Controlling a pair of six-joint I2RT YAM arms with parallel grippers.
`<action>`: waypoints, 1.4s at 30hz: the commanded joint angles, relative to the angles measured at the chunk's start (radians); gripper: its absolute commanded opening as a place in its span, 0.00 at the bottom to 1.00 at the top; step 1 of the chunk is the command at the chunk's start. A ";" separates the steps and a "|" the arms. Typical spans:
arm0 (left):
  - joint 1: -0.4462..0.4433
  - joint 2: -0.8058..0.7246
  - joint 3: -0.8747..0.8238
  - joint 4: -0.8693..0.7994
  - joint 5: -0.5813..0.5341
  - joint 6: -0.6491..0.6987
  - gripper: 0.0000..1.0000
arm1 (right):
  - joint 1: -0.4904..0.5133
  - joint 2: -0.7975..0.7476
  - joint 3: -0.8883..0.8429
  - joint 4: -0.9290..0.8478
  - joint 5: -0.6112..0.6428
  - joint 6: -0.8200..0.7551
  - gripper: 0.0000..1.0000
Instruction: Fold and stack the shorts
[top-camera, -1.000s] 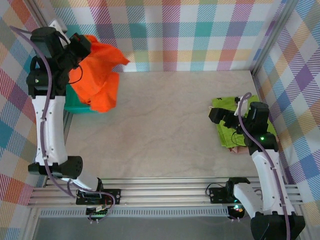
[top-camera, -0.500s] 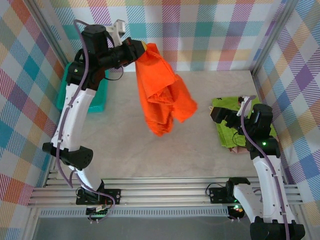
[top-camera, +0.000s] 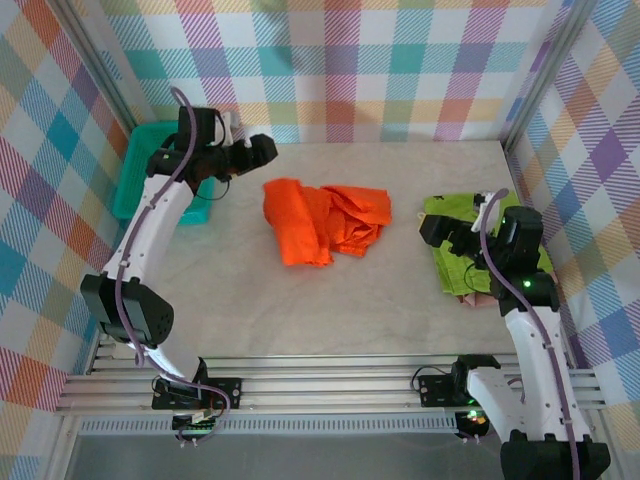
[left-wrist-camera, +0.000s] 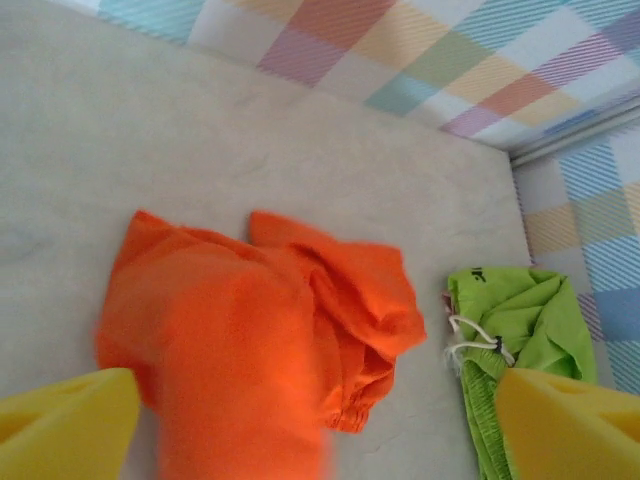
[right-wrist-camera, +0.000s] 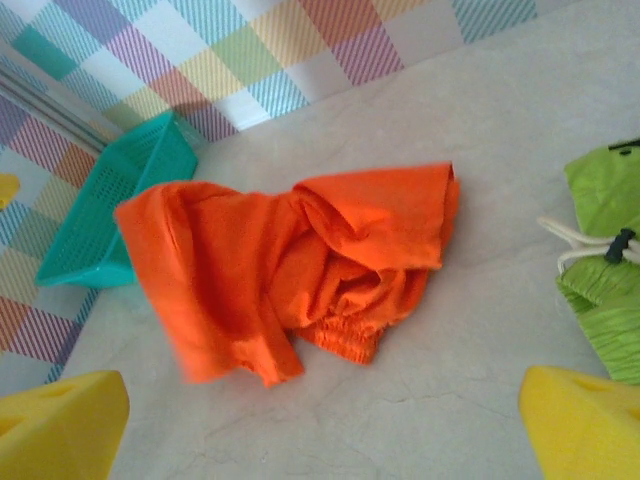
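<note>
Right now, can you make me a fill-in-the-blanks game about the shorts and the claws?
The crumpled shorts in the middle of the table are ____.
The left claw is open and holds ____.
The folded shorts by the right claw are lime ____.
The mesh basket at the far left is ____.
Missing words: orange, nothing, green, teal.
</note>
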 joint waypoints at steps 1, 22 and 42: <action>-0.107 -0.112 -0.042 0.086 0.014 0.076 1.00 | 0.002 0.038 -0.023 -0.017 -0.025 -0.015 1.00; -0.359 0.144 -0.270 -0.004 -0.655 0.115 0.86 | 0.266 0.899 0.395 0.109 0.196 0.113 0.90; -0.358 0.256 -0.269 0.023 -0.692 0.092 0.00 | 0.282 1.194 0.609 0.047 0.260 0.116 0.10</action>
